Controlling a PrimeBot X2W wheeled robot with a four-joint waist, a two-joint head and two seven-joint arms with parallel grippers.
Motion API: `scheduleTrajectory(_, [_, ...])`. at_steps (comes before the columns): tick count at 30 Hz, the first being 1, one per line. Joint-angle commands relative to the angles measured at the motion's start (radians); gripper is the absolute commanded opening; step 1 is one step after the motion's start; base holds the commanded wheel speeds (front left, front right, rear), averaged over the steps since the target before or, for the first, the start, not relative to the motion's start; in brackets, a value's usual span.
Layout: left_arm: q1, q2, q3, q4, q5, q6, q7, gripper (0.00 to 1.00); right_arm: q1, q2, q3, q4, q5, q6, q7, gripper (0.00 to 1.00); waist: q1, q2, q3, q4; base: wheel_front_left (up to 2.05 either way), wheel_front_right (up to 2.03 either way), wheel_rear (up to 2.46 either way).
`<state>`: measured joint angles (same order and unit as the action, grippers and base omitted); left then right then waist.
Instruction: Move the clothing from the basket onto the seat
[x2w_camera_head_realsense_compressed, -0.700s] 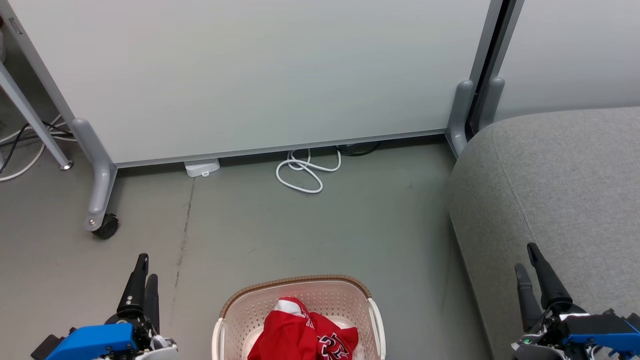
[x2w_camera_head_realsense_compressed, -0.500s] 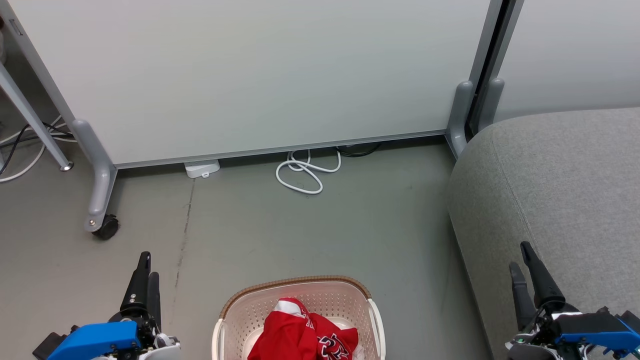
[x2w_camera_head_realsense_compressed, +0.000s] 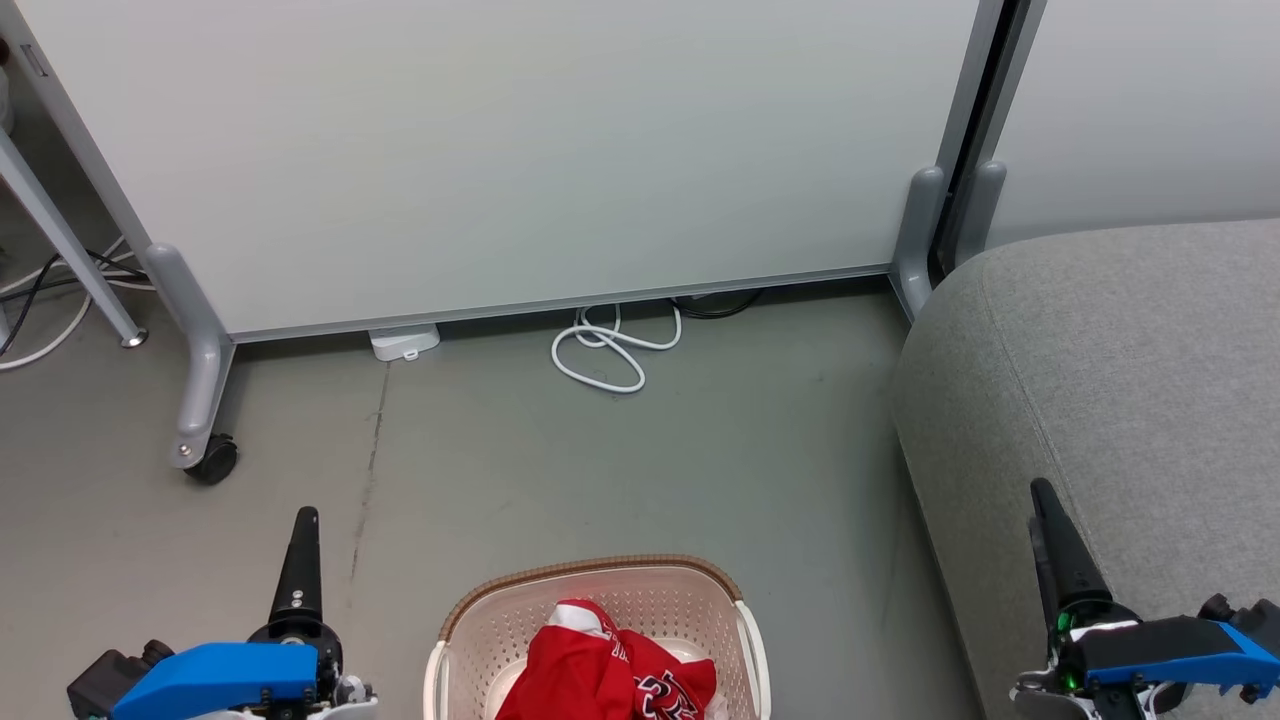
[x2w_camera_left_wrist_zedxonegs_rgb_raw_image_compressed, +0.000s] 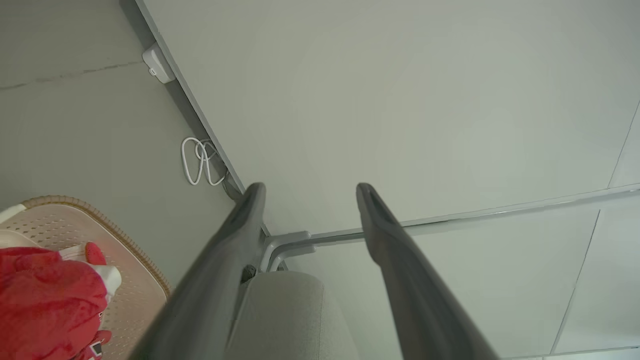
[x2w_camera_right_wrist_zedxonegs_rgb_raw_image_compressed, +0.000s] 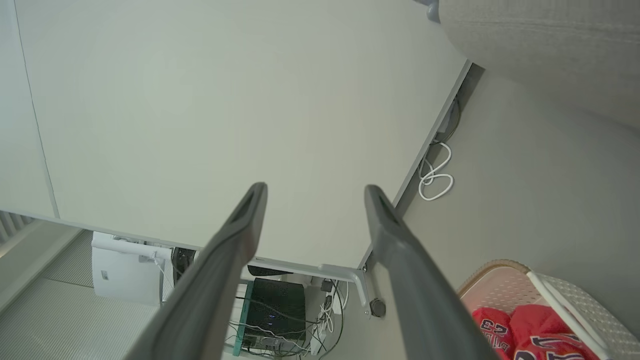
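Smooth grey floor (x2w_camera_head_realsense_compressed: 600, 470) runs under a matte, pale partition panel (x2w_camera_head_realsense_compressed: 520, 150) on rounded grey feet. At 3 o'clock bulges the seat (x2w_camera_head_realsense_compressed: 1130, 360), grey woven fabric with rounded edges and a stitched seam. At 6 o'clock sits the basket (x2w_camera_head_realsense_compressed: 600, 578), cream perforated plastic under a brown woven-look rim. The clothing (x2w_camera_head_realsense_compressed: 600, 675), crumpled red cloth with white trim, is heaped inside it. My left hand (x2w_camera_head_realsense_compressed: 304, 520) at 7 o'clock and right hand (x2w_camera_head_realsense_compressed: 1042, 490) at 4 o'clock are both spread wide and empty. A thin white cable (x2w_camera_head_realsense_compressed: 605, 352) coils at 12 o'clock.
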<state>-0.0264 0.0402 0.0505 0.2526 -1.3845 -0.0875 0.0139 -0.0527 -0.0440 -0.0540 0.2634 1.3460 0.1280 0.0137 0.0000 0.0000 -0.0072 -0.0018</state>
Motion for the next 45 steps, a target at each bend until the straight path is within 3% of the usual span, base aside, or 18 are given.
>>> scheduleTrajectory(1, [-0.012,0.008,-0.008,-0.02,0.044,0.005,-0.012,1.0,-0.009,-0.004,0.003,-0.022,-0.037,0.002,-0.011,1.0,0.0,0.0,-0.001,0.0,0.0,0.0,0.0])
scheduleTrajectory(11, [0.0,0.018,-0.037,-0.03,0.264,0.019,-0.052,1.0,-0.001,-0.005,0.025,-0.035,-0.287,0.002,-0.051,1.0,0.0,0.0,-0.004,0.0,0.0,0.0,0.0])
scheduleTrajectory(21, [0.01,0.038,-0.077,-0.04,0.474,0.028,-0.087,1.0,0.007,-0.006,0.03,-0.043,-0.456,0.002,-0.086,1.0,0.0,0.0,-0.009,0.001,0.0,0.0,0.0])
scheduleTrajectory(45, [0.041,0.053,-0.117,-0.048,0.794,0.039,-0.159,1.0,0.018,-0.007,0.036,-0.047,-0.785,0.003,-0.107,1.0,0.0,0.0,-0.02,0.003,0.0,0.0,0.0])
